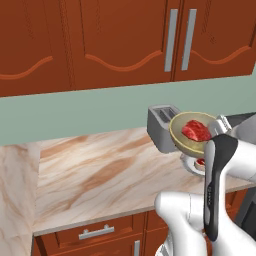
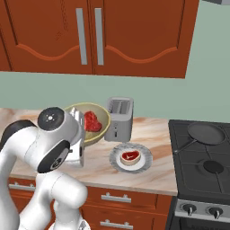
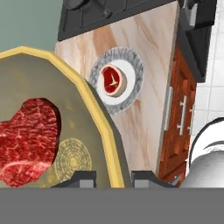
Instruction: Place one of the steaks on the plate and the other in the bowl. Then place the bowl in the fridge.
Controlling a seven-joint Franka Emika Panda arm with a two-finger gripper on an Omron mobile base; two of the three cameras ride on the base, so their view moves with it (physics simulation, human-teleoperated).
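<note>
The olive-yellow bowl (image 1: 181, 136) (image 2: 101, 129) (image 3: 104, 127) hangs tilted above the counter. My gripper (image 1: 218, 127) (image 3: 113, 178) is shut on its rim, which passes between the two fingertips in the hand view. One red steak (image 1: 196, 131) (image 2: 92, 121) (image 3: 27, 140) lies inside the bowl. On the counter below rests the grey-rimmed white plate (image 1: 190, 165) (image 2: 144, 162) (image 3: 136, 70), carrying the other steak (image 1: 201, 161) (image 2: 130, 157) (image 3: 113, 80). The fridge is out of view.
A steel toaster (image 1: 160, 125) (image 2: 120, 117) stands against the wall right behind the bowl. To the right is a black stove (image 2: 202, 157) with a dark pan (image 2: 206, 132). Wooden wall cabinets (image 1: 100, 40) hang overhead. Bare marble counter (image 1: 90, 170) stretches left.
</note>
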